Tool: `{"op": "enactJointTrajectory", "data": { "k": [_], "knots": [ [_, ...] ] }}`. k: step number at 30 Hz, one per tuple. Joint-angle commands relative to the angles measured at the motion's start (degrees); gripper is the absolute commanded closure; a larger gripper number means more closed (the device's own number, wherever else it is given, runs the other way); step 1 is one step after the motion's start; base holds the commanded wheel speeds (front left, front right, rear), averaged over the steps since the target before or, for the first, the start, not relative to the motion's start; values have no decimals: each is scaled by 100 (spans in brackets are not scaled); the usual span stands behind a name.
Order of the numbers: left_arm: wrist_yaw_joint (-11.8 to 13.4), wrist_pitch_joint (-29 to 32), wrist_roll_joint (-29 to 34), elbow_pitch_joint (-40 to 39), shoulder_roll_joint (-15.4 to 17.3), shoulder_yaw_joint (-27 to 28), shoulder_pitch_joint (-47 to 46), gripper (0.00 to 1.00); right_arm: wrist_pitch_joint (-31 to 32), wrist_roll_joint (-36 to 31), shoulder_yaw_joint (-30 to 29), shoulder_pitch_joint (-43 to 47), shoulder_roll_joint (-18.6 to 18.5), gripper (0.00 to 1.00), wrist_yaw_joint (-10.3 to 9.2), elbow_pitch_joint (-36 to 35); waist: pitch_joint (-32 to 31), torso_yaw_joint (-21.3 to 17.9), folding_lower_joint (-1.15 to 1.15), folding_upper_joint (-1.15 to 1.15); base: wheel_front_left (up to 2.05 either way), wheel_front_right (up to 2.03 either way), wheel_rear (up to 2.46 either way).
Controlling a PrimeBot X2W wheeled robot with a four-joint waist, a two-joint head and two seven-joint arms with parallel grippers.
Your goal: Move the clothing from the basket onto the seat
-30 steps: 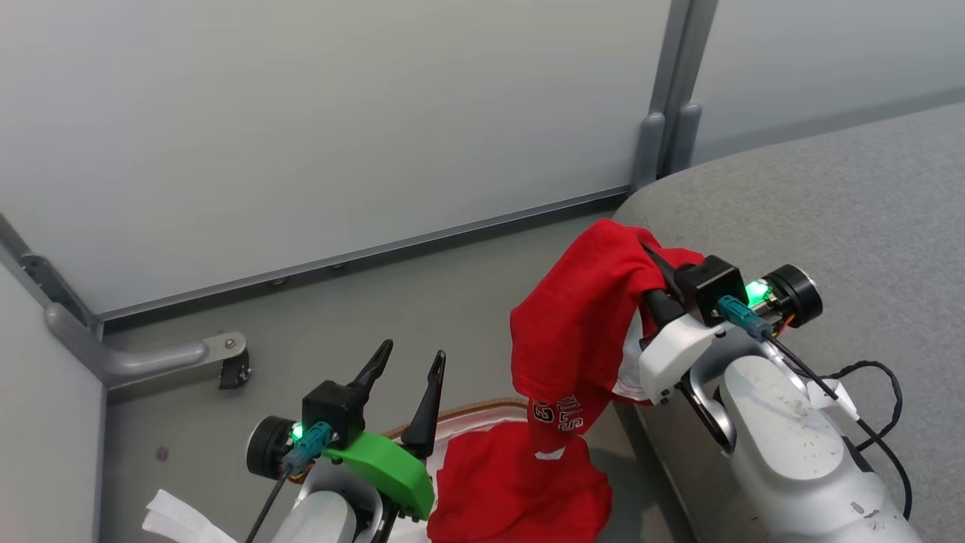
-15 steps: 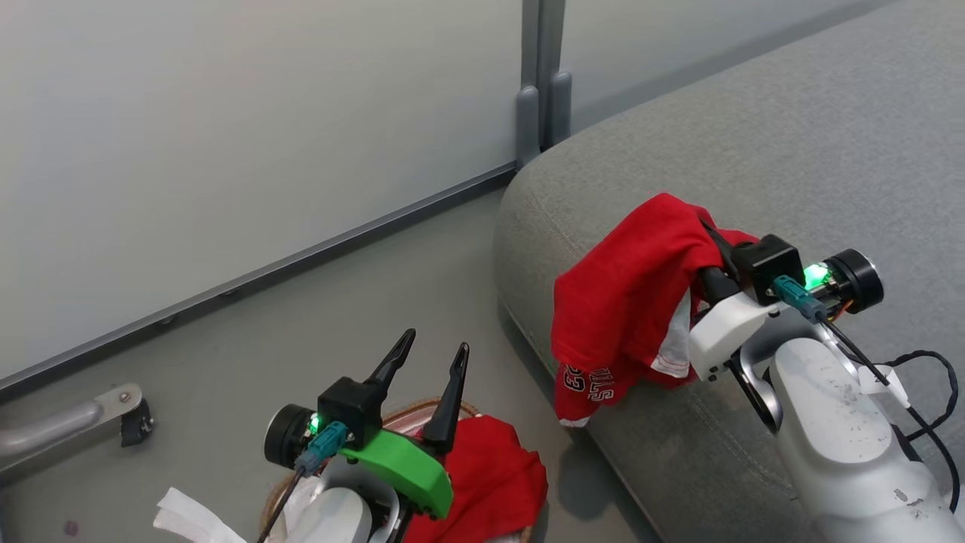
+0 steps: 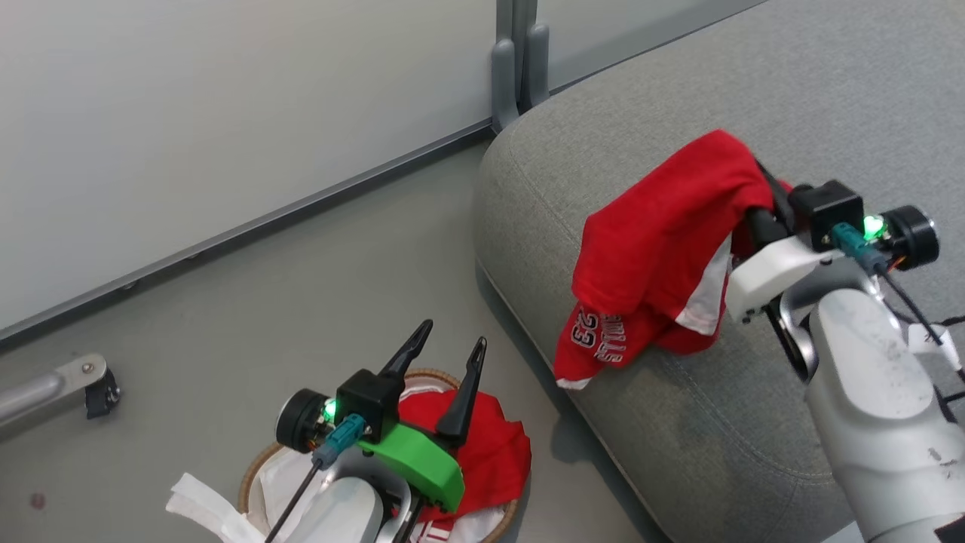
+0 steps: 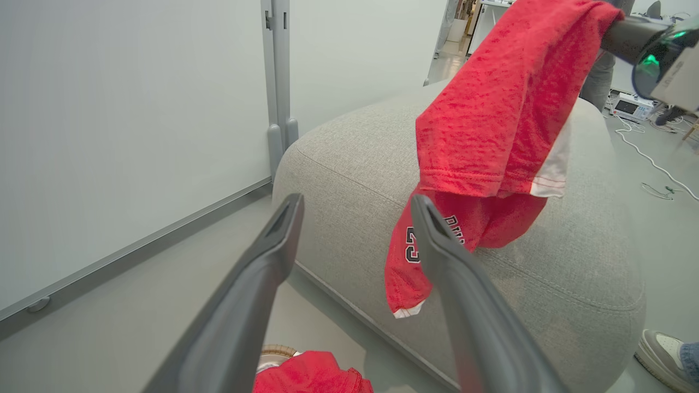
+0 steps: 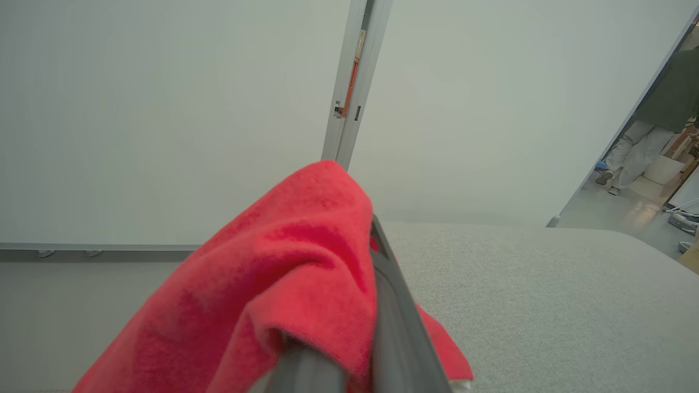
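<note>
My right gripper [image 3: 758,185] is shut on a red jersey [image 3: 663,234] with a dark 23, held above the grey seat [image 3: 678,422]; the jersey's lower end drapes onto the cushion near its left edge. In the right wrist view the red jersey [image 5: 262,284] covers the fingers [image 5: 393,327]. My left gripper [image 3: 445,351] stands open over the basket [image 3: 252,475], where another red jersey [image 3: 494,445] lies on the white liner [image 3: 283,479]. The left wrist view shows the hanging jersey [image 4: 491,125] beyond my open fingers [image 4: 273,245].
White partition panels [image 3: 226,113] with a grey post [image 3: 516,60] stand behind the floor and seat. A grey metal bar with a foot [image 3: 68,385] lies at the left. A person's shoe [image 4: 663,349] is by the seat; a person walks far off [image 5: 655,125].
My right gripper has carried the jersey from beside the seat's edge over the cushion. The head camera has turned right, shifting the whole picture. The left gripper stays open.
</note>
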Motion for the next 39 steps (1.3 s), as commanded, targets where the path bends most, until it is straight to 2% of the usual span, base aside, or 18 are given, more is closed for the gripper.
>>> {"op": "enactJointTrajectory", "data": {
  "k": [1,9,19,25,38,39],
  "knots": [
    [-12,3,47,-12,29,13,-176,0,-12,-29,-76,-220,-56,100,-8,-57,381,265,0,-1,0,0,0],
    [-15,3,364,-43,74,-60,-763,0,-12,-41,-715,-1621,-512,100,-8,-148,1645,838,0,-1,0,0,0],
    [-16,3,648,-402,209,-203,-1429,0,-12,-243,-1676,-2877,-1138,100,-8,-366,3021,1201,0,-1,0,0,0],
    [-16,3,689,-490,286,-363,-1631,0,-12,-406,-2058,-2733,-1262,100,-8,-346,3493,1235,0,-1,0,0,0],
    [-16,3,696,-434,320,-315,-1699,0,-12,-476,-2507,-1821,-859,100,-8,-44,3689,1093,0,-1,0,0,0],
    [-16,3,679,-419,331,-313,-1705,0,-12,-499,-2518,-1756,-840,80,-8,-68,3666,1077,0,-1,0,0,0]
  ]
}}
